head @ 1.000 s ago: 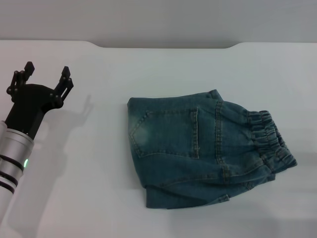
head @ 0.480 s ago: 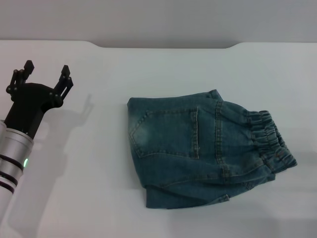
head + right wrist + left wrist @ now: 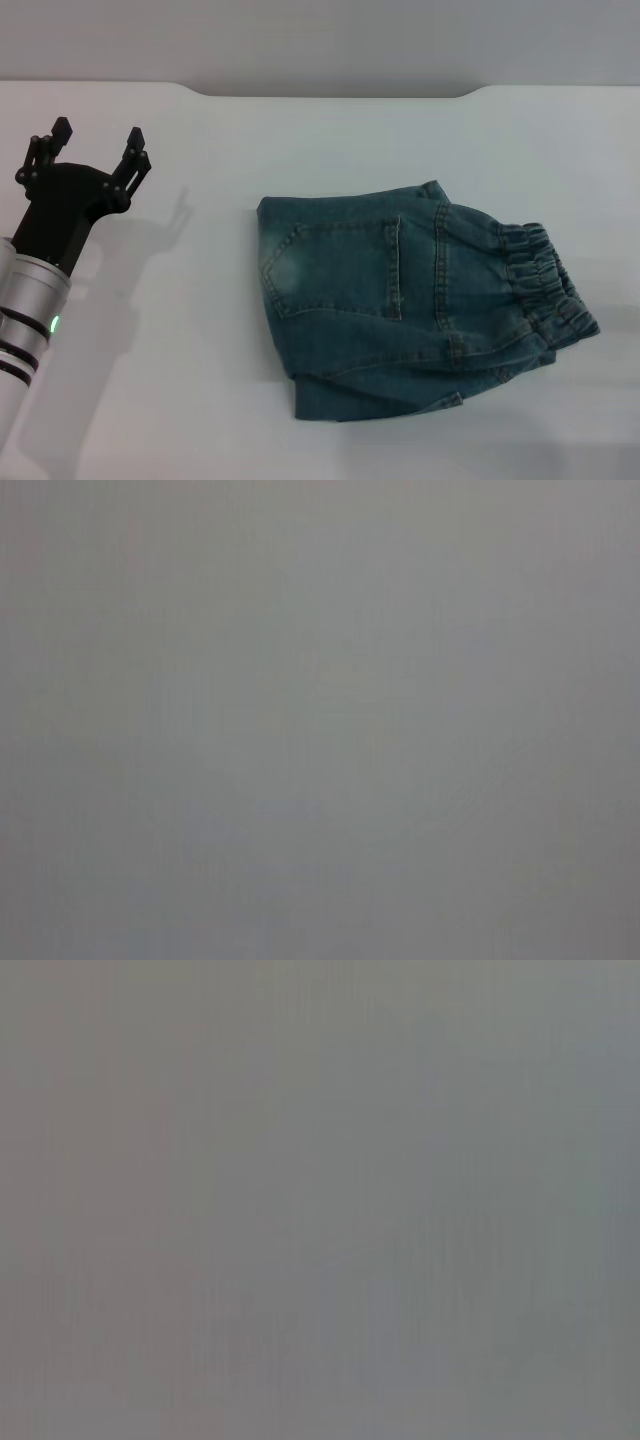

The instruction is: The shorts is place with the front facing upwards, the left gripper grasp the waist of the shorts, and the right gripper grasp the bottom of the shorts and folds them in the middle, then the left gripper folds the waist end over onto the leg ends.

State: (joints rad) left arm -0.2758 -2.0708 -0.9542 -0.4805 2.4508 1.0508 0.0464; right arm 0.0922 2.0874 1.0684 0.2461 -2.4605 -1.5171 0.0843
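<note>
The blue denim shorts lie folded into a compact stack right of the table's middle in the head view. A patch pocket faces up on the top layer. The gathered elastic waist of the shorts sticks out at the stack's right end. The bottom of the shorts is hidden within the fold. My left gripper hovers open and empty at the far left, well apart from the shorts. The right gripper is out of view. Both wrist views show only plain grey.
The white table stretches around the shorts, and its far edge meets a grey wall. The left arm's silver segment with a green light runs down the left border.
The left gripper has stayed practically in place. The shorts have not moved.
</note>
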